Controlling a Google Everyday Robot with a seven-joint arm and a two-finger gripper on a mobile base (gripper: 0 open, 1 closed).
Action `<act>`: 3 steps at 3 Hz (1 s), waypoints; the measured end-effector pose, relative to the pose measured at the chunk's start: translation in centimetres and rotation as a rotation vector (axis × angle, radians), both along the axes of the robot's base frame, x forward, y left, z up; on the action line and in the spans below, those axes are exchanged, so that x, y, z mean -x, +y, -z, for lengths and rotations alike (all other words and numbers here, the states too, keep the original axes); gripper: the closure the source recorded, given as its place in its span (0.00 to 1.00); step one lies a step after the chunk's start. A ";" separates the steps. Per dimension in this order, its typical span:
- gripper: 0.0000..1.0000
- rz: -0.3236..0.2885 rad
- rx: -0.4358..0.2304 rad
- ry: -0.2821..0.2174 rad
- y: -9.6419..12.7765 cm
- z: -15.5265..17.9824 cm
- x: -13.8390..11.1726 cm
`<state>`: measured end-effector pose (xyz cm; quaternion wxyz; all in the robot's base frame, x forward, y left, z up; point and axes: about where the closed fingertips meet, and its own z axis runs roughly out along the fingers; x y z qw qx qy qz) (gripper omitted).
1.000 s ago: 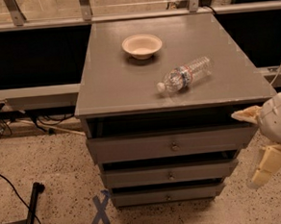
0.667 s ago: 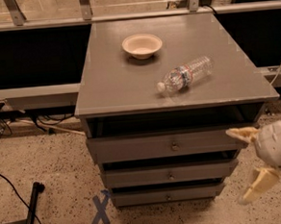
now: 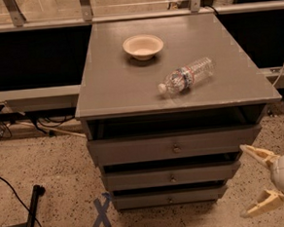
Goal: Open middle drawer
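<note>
The middle drawer [image 3: 195, 174] is the shallow grey front with a small round metal knob [image 3: 172, 178], between a taller top drawer [image 3: 134, 149] and a narrower bottom drawer [image 3: 138, 199] of the grey cabinet. A dark gap shows above each front. My gripper [image 3: 243, 181] is at the lower right, just off the cabinet's right front corner at about the middle drawer's height. Its two pale fingers [image 3: 254, 155] are spread wide, open and empty, pointing left towards the drawers. It touches nothing.
A cream bowl [image 3: 143, 46] and a clear plastic bottle [image 3: 187, 75] lying on its side sit on the cabinet top [image 3: 110, 83]. A blue tape X [image 3: 102, 212] marks the speckled floor at the lower left. A black pole [image 3: 31, 215] and cables lie further left.
My gripper has moved down and a little left, from beside the top drawer's level to beside the middle drawer's level. The fingers stay open. The drawers have not moved.
</note>
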<state>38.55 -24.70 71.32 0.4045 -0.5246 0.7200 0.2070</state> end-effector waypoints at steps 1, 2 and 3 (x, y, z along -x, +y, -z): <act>0.00 0.000 0.050 0.012 0.6 0.8 -0.4; 0.00 -0.026 0.145 -0.042 -0.3 4.6 -0.6; 0.00 -0.049 0.206 -0.173 -1.7 8.1 -0.7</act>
